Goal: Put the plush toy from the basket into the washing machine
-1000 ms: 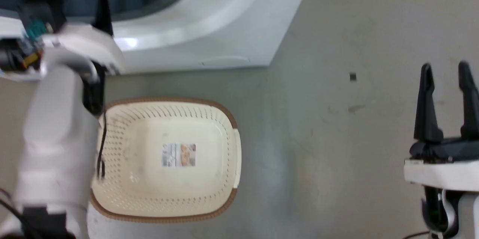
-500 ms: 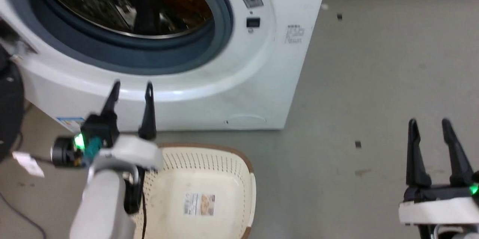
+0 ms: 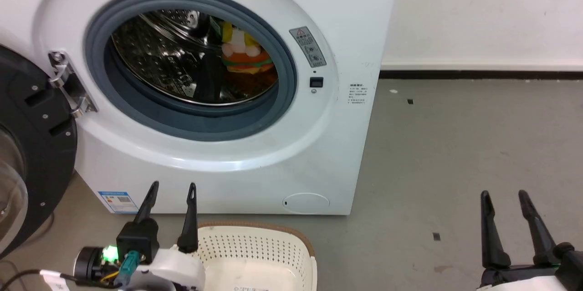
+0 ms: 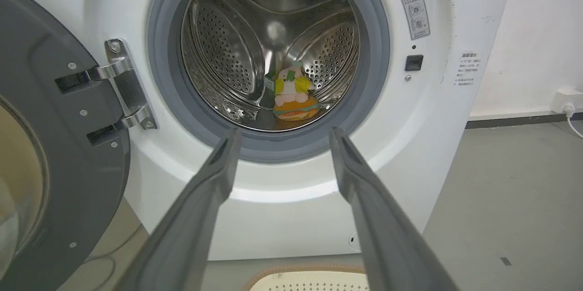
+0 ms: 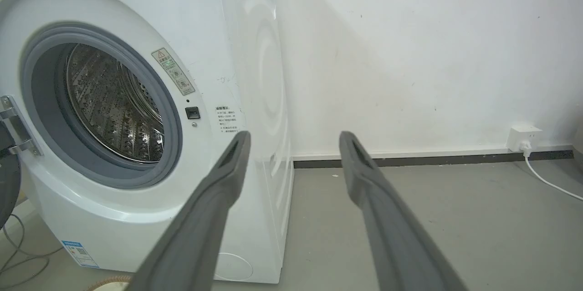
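Evidently plush toy (image 4: 291, 99) sits deep inside washing machine (image 3: 355, 31), straight ahead of left end effector (image 3: 173, 185). It and right end effector (image 3: 503, 193) gape empty. We should withdraw straight, clearing basket (image 3: 255, 226) just below.

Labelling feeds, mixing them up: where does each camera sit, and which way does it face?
Head view: on the head, looking forward and down at the washing machine and basket; left gripper lower left, right gripper lower right.
Left wrist view: left wrist, facing into the drum at the plush toy; own jaws open.
Right wrist view: right wrist, facing the machine's corner and wall; own jaws open.
Shared: head and left wrist show the toy.
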{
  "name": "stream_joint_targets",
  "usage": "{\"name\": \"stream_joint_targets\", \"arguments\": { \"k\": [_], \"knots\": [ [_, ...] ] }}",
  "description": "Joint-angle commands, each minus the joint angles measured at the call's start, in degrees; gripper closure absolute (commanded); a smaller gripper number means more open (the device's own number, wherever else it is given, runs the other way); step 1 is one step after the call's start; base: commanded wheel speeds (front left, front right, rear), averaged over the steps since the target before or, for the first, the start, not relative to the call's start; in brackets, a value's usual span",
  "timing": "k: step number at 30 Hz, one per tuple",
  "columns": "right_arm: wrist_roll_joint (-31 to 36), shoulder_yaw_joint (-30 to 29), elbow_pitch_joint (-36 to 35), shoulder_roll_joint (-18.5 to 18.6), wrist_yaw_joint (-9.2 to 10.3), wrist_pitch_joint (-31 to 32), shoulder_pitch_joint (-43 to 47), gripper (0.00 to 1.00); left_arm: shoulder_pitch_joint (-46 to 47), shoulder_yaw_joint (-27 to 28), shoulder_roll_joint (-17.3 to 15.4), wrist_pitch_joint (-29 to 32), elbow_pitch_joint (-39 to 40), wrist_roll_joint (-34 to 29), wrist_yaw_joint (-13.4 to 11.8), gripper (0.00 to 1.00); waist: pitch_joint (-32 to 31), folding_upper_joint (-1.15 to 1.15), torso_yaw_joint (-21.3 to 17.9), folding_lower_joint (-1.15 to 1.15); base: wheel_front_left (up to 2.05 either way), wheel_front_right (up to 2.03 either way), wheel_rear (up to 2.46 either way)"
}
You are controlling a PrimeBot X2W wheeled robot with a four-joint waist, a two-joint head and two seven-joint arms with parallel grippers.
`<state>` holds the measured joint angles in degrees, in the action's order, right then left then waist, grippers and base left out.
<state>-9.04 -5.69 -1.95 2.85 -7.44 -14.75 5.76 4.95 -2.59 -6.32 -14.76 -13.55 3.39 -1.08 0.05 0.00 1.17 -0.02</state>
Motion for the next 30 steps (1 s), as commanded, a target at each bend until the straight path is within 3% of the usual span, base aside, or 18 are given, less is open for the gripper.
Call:
{"name": "stream_joint_targets", "arguments": {
  "k": [1,13,14,30],
  "knots": [
    [0.21,0.46,0.26,0.03,-0.05,-0.25,1.01,0.0,-1.46,0.19,0.11,-0.24,0.63,-0.56,-0.35,0.0,-0.97,0.0,0.22,0.02,0.0,0.0,0.0],
    [0.89,1.06,0.57,0.03,-0.05,-0.25,1.75,0.0,-3.5,0.04,0.58,-0.24,0.17,-1.61,-0.2,0.0,-2.11,0.0,0.41,0.02,0.0,0.0,0.0],
    [0.51,1.0,0.35,0.0,0.0,0.0,0.87,1.0,-2.74,-0.04,0.39,0.0,0.21,-1.29,-0.2,1.0,-2.12,0.0,0.4,0.02,0.0,0.0,0.0],
    [1.31,1.4,0.51,0.0,0.0,1.45,0.19,1.0,-2.95,0.09,0.67,1.52,1.48,-1.47,-0.07,1.0,-1.91,0.0,0.23,0.02,0.0,0.0,0.0]
  ]
}}
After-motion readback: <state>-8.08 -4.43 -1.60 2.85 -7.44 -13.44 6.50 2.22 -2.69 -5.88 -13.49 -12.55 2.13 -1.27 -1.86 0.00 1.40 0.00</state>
